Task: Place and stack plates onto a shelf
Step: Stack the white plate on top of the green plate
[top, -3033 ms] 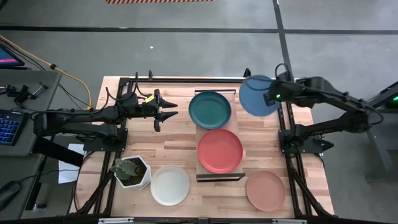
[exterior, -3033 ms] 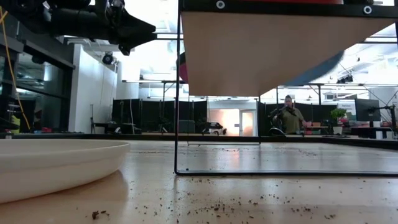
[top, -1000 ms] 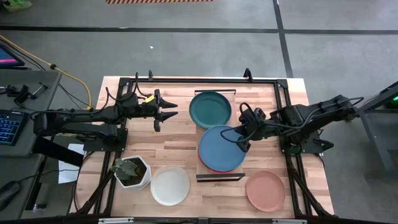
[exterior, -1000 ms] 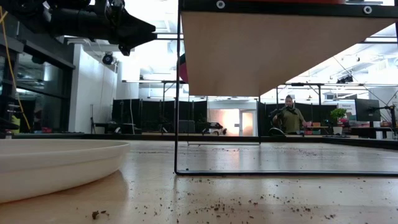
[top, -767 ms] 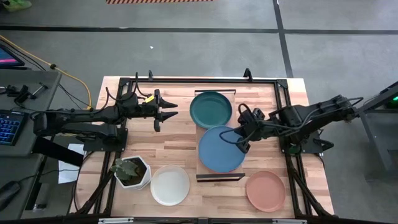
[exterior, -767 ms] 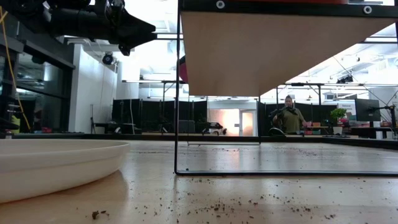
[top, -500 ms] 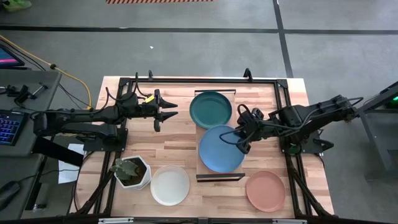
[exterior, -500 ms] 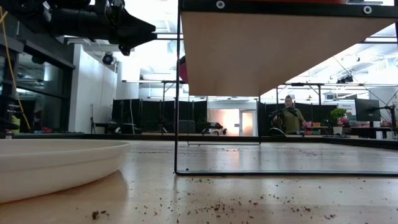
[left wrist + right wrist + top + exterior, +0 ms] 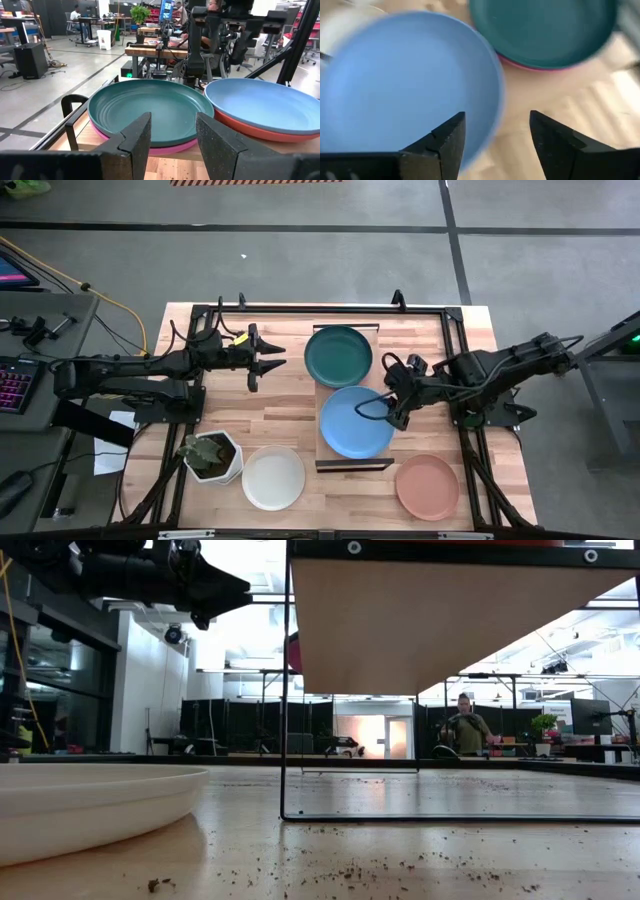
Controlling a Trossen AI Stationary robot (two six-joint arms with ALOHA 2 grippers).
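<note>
On the shelf point(image 9: 352, 463) you are seeing a round matte light blue plate point(image 9: 356, 421) lying on a coral plate point(image 9: 240, 131) | right gripper point(image 9: 397, 404) is moving part open at its rim, holding nothing.

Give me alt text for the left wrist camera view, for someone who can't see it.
Two stacks of plates sit side by side on a light-wood shelf: a dark teal plate on a magenta pink plate, and a light blue plate on a coral red plate. The left gripper, open, frames the foreground; the right arm stands behind.
</note>
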